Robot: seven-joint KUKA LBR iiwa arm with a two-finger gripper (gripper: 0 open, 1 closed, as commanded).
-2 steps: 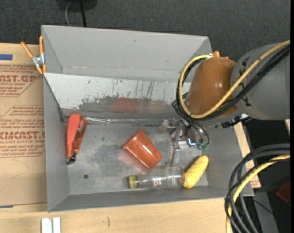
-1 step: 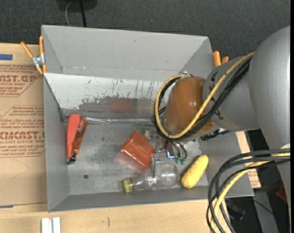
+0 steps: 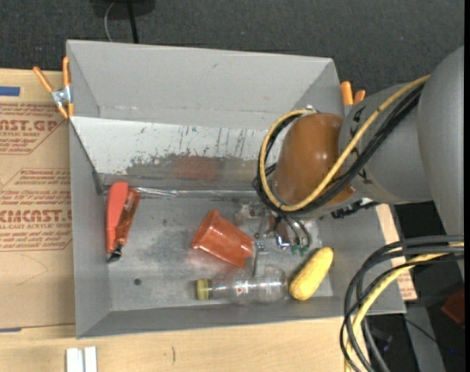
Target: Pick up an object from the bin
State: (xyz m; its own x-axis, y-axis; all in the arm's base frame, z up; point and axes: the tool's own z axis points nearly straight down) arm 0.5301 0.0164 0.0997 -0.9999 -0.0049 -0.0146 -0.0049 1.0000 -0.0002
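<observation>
**Inspector:** Camera view. Where did the gripper [image 3: 275, 237] stand?

**Recorder:** Low over the floor of the bin [image 3: 196, 84], right of centre, beneath the arm's orange cover. Whether it was spread or closed could not be told.

**Inspector:** Nearest thing?

**Recorder:** An orange cup [image 3: 221, 240], tipped on its side, just beside the gripper toward the view's left, its long axis slanting down-right toward it. A clear bottle [image 3: 243, 289] lay crosswise near the front wall, and a yellow corn-shaped piece [image 3: 311, 273] front-right.

**Inspector:** Judgement?

**Recorder:** Nothing was seen held. The cup looked the likeliest pick, needing a short shift leftward.
</observation>
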